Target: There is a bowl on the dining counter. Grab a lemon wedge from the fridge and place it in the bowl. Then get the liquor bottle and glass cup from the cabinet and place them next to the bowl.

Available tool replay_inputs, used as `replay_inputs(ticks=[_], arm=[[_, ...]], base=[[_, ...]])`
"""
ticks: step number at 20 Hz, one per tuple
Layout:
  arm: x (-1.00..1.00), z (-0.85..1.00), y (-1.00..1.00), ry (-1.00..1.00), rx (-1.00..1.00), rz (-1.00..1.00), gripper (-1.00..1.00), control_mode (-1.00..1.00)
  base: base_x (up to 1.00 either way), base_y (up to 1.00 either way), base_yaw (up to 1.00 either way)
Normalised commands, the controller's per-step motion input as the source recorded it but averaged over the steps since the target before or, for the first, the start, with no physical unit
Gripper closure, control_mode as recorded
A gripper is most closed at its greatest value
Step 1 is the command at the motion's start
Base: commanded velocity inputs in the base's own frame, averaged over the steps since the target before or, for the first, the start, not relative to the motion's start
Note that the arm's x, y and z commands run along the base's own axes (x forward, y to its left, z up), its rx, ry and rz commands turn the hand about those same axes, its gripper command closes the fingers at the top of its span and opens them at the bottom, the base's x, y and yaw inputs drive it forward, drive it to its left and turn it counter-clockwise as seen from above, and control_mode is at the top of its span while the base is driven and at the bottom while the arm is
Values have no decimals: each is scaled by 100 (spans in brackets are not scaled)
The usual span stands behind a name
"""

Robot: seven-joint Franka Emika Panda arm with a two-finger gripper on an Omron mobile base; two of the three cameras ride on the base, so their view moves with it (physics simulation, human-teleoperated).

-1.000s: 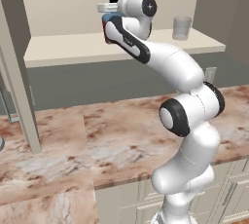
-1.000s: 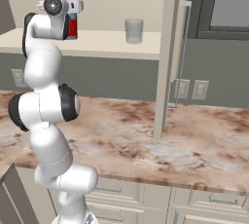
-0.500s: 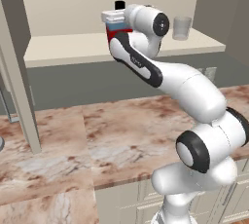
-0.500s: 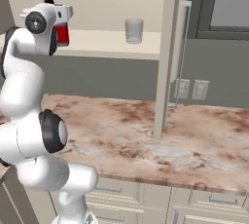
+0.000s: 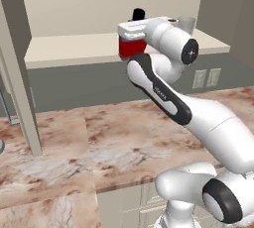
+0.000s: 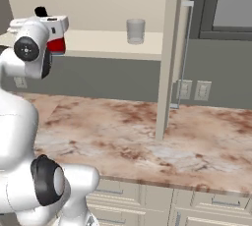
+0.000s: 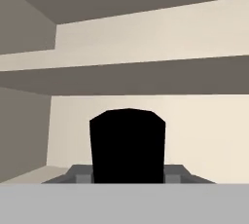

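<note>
My gripper [image 5: 132,39] is shut on the liquor bottle [image 5: 132,49]. Its red body shows below the white hand and its black cap [image 5: 138,13] sticks up above it. The bottle hangs at the front edge of the open cabinet's shelf [image 5: 69,48], slightly above it. From the right side the gripper [image 6: 57,37] and the bottle [image 6: 57,45] appear at far left. In the hand view the black cap [image 7: 127,145] stands close between the finger tips. The glass cup [image 6: 135,30] stands upright on the shelf further right, half hidden behind the hand as the glass cup [image 5: 187,23].
The cabinet's open doors stand edge-on on both sides, the left door [image 5: 19,78] and the right door [image 6: 170,58] with its long handle. Below runs a veined stone counter [image 5: 114,142] with wall outlets [image 6: 193,90] behind it.
The arm has drawn the bottle back out of the cabinet toward the base and slightly down. The glass cup has stayed in place.
</note>
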Motion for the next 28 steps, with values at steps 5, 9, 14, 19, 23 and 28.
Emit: replay_inputs(ticks=[5,9,14,19,23,28], arm=[[-100,0,-40,-5,0,7,100,-100],[-100,0,-34,-9,0,6,100,-100],[-100,-3,-35,-5,0,6,100,-100],[-100,-13,-30,-2,0,3,100,-100],[-100,-20,-22,0,0,1,100,-100],[-80,-30,-6,0,0,0,100,-100]], base=[[0,0,0],[0,0,0],[0,0,0],[0,0,0],[0,0,0],[0,0,0]])
